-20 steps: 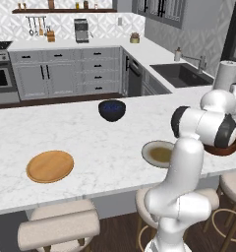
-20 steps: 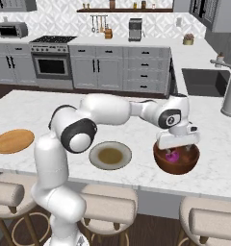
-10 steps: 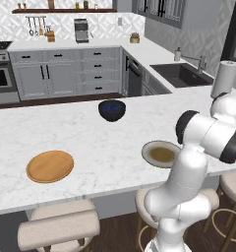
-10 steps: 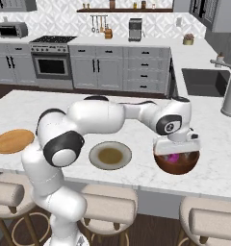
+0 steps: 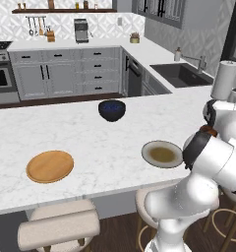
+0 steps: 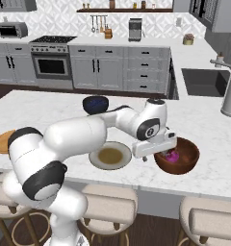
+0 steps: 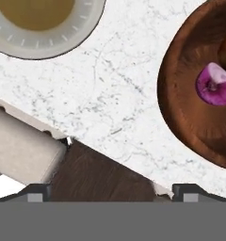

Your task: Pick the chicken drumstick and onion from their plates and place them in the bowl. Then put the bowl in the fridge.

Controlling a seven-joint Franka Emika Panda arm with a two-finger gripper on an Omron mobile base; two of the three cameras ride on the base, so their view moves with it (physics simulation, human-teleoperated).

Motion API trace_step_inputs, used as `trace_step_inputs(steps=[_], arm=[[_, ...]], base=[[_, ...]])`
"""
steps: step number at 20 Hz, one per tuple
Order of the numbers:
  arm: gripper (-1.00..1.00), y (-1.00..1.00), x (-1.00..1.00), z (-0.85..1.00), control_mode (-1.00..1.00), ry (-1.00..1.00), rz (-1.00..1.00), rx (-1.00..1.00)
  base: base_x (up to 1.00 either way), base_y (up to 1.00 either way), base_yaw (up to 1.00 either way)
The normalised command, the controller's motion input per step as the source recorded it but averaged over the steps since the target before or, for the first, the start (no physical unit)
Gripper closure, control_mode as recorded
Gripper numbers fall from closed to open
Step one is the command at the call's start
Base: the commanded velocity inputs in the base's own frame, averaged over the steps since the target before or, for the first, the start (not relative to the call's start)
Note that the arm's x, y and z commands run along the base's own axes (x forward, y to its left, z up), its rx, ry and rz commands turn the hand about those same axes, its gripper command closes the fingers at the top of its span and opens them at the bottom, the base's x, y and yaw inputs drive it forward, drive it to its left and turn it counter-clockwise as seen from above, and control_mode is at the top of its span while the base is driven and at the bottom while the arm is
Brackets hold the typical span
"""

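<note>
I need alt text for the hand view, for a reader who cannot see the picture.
Looking down on a white marble counter, a reddish-brown bowl at the right edge holds a pink-purple onion. Part of a grey-rimmed plate with an olive-brown centre sits at the top left, and the open gripper shows two dark fingertips at the bottom.

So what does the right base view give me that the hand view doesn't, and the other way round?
Right base view alone: the white arm's open gripper beside the bowl, the small dark blue-black bowl behind, the orange-tan wooden plate at far left.

Hand view alone: a brown lump at the picture's right edge, too cropped to name.

Both: the deep reddish-brown bowl holding the pink-purple onion, and the grey-rimmed plate, nothing on it.
</note>
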Motion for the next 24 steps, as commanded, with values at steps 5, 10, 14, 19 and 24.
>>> trace_step_inputs(steps=[5,10,14,19,24], arm=[[-1.00,0.22,0.25,-0.19,-1.00,-0.01,0.00,-0.01],[-1.00,-0.23,0.01,-0.13,-1.00,0.00,0.00,0.00],[-1.00,-0.34,0.04,-0.01,-1.00,0.00,0.00,0.00],[-1.00,-0.07,0.30,-0.08,-1.00,0.00,0.00,0.00],[-1.00,-0.01,0.39,-0.17,-1.00,0.00,0.00,-0.01]], base=[[0.00,0.00,0.00],[0.00,0.00,0.00],[0.00,0.00,0.00],[0.00,0.00,0.00],[0.00,0.00,0.00]])
